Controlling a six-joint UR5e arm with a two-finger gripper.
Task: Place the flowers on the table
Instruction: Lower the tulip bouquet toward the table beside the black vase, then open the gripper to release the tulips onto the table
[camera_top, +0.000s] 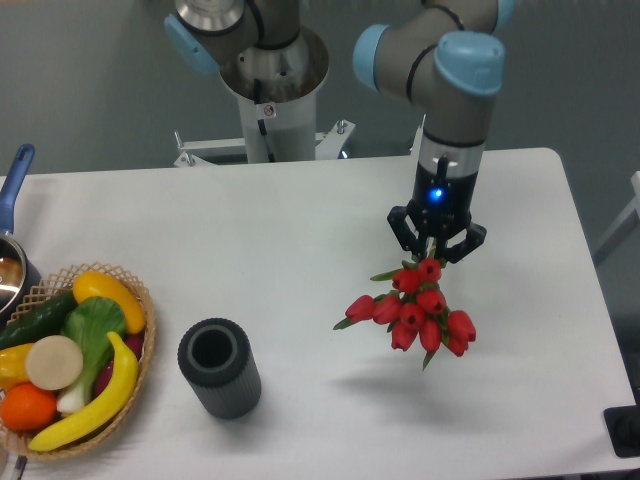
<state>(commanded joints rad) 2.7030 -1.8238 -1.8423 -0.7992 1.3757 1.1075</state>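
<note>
Above table (300, 240): flowers (415, 310) in hand (436, 248)

1 fixed camera looks steeply down from the front onto the table (300, 230).

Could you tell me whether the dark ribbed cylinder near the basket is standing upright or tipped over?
Upright. The ribbed cylinder stands on the table with its open mouth facing up; its inside looks dark, so contents cannot be told.

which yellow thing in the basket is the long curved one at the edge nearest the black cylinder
That is the banana, lying along the right rim of the wicker basket, on the black cylinder's side. The other yellow piece, the pepper, is shorter and sits higher up.
</note>
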